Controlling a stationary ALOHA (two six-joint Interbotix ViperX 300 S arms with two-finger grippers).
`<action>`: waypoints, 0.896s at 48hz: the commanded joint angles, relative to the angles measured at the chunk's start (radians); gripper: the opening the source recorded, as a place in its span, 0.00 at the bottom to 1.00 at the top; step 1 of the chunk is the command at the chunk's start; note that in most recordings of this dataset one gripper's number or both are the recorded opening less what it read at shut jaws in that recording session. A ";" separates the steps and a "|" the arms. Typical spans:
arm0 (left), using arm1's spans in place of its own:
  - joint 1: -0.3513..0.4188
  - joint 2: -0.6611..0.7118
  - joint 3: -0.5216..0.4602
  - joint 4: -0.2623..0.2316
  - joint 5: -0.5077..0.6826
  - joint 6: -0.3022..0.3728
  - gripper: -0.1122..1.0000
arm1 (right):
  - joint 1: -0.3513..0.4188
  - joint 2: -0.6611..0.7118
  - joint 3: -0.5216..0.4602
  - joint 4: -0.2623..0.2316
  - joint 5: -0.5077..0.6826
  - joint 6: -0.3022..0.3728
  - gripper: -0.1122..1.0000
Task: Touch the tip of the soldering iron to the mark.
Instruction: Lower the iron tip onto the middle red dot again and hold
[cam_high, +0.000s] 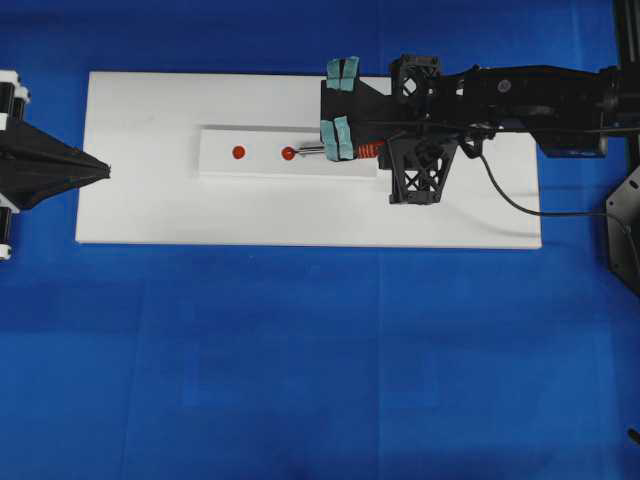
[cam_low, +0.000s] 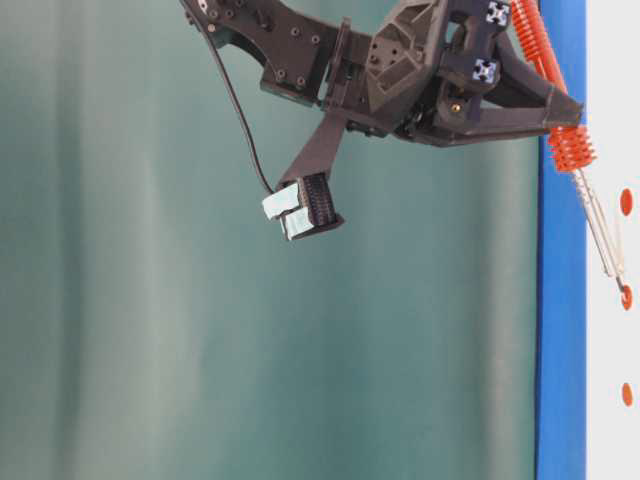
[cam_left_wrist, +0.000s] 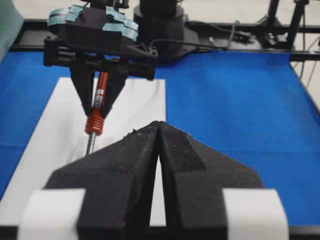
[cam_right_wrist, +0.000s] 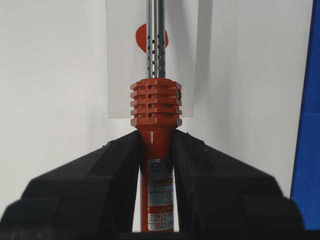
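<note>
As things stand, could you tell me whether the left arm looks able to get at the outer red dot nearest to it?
Probably yes: the left gripper sits shut at the board's edge, the left dot lies uncovered, and the right gripper holds the soldering iron farther along.

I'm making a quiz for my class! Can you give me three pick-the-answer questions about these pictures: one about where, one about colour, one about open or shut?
1. Where is the soldering iron tip? A straight up in the air. B at the middle red dot. C off the board.
2. Its handle's colour? A green. B orange-red. C yellow.
3. The left fingers are: A wide open. B shut. C half open.
Answers: B, the tip meets the middle of three dots; B, the ribbed handle shows it; B, they press together.
</note>
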 joint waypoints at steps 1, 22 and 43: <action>0.002 0.003 -0.012 0.002 -0.006 0.002 0.10 | 0.000 -0.014 -0.009 0.003 -0.006 0.002 0.16; 0.000 0.003 -0.012 0.003 -0.005 -0.003 0.10 | 0.000 -0.014 -0.009 0.008 -0.009 0.002 0.16; 0.002 0.003 -0.012 0.003 -0.006 -0.003 0.10 | 0.000 -0.005 -0.011 0.011 -0.018 0.002 0.16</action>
